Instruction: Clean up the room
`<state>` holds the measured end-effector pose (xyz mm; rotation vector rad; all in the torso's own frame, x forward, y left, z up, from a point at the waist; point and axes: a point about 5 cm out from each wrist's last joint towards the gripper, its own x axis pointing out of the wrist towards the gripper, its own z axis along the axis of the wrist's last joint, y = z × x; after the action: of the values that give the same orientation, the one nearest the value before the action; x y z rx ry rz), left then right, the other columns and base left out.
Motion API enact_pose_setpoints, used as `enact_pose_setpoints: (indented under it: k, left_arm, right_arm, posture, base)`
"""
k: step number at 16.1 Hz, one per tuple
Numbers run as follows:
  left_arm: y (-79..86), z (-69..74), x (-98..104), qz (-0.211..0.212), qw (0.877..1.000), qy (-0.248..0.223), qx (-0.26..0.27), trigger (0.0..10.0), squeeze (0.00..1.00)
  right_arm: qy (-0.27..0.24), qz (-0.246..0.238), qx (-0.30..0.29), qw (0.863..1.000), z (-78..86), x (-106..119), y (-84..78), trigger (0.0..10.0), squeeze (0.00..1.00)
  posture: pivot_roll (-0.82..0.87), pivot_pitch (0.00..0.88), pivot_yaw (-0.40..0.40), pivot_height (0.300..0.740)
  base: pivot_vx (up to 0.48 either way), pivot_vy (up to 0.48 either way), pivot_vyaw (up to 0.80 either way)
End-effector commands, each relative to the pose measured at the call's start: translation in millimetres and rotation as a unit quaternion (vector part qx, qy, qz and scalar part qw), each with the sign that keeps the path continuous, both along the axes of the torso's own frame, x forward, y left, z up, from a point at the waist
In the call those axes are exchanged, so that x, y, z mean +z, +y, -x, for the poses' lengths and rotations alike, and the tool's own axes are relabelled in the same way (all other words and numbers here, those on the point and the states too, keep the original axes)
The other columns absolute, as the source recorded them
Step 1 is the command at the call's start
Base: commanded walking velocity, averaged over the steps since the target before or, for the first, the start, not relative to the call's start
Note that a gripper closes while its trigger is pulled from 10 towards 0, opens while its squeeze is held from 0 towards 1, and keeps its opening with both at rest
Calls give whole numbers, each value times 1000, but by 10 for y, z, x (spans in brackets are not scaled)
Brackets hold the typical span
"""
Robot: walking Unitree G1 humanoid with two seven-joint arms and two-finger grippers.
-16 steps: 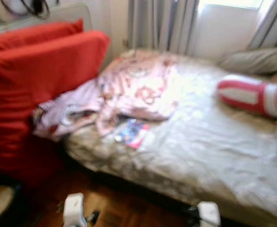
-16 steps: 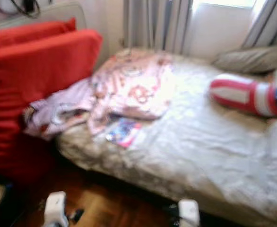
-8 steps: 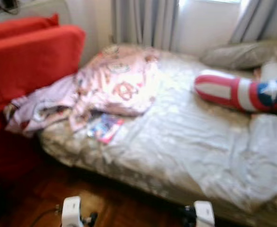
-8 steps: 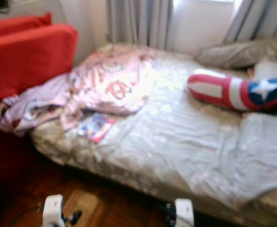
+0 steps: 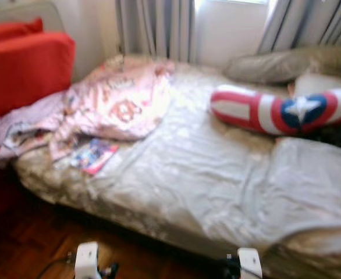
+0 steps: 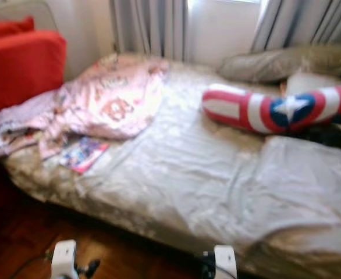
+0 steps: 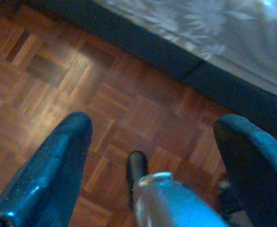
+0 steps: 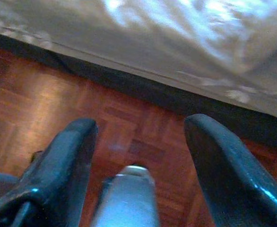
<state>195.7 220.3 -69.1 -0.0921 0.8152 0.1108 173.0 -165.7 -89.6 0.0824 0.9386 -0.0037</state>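
Head views. The bed point(image 5: 217, 192) runs from near left to far right, covered by a pale, creased sheet with a soft sheen. A pink patterned blanket point(image 5: 115, 99) lies bunched at the far left of the bed, spilling toward the red sofa point(image 5: 25, 67) — crumpled, not folded, so it is likely one item to tidy. A flat, glossy booklet point(image 5: 92, 156) lies on the sheet just beside the blanket's near edge, close to the left edge of the bed; it looks loose and out of place. At the far right, a long cushion point(image 5: 275, 110) in red and white stripes with a blue star disc lies across the bed, near a grey pillow point(image 5: 275, 65) below the curtains point(image 5: 153, 26). Both arms hang low at the near edge, over the floor point(image 5: 25, 244), well apart from all items; judged from this, no pickup has begun.

Left wrist view. The left pincer point(image 7: 155, 156) is spread, its two smooth black fingers point(image 7: 48, 165) wide apart and empty, above dark wooden parquet beside the bed's dark base.

Right wrist view. The right pincer point(image 8: 138, 156) is likewise spread and empty — parquet below, the sheet's edge hanging beyond.
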Motion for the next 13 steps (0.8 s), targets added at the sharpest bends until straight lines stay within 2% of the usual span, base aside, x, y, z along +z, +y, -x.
enact_pose_setpoints:
  k: [1, 2, 8, 13]
  left_arm:
    - [-69, 13, -25, 5, 1000, 8, -9, 10000, 0]
    - [-79, 20, -32, 5, 1000, 11, -11, 10000, 0]
    - [-102, 35, -46, 8, 1000, 15, -14, 10000, 0]
    - [-110, 26, -45, 10, 1000, 17, -12, 10000, 0]
  right_arm:
    - [3, 11, -6, 1000, 37, -8, -95, 10000, 0]
    - [3, 11, -3, 1000, 43, -10, -91, 10000, 0]
    - [5, 12, 0, 1000, 57, -17, -84, 10000, 0]
    - [5, 8, 7, 1000, 28, -8, -62, 10000, 0]
  posture:
    - [23, 0, -17, 740]
    - [22, 0, -18, 740]
    - [22, 0, -19, 740]
    - [22, 0, -20, 740]
  base:
    - [0, -424, 0]
    - [0, -319, 0]
    - [0, 0, 0]
    - [0, 0, -701]
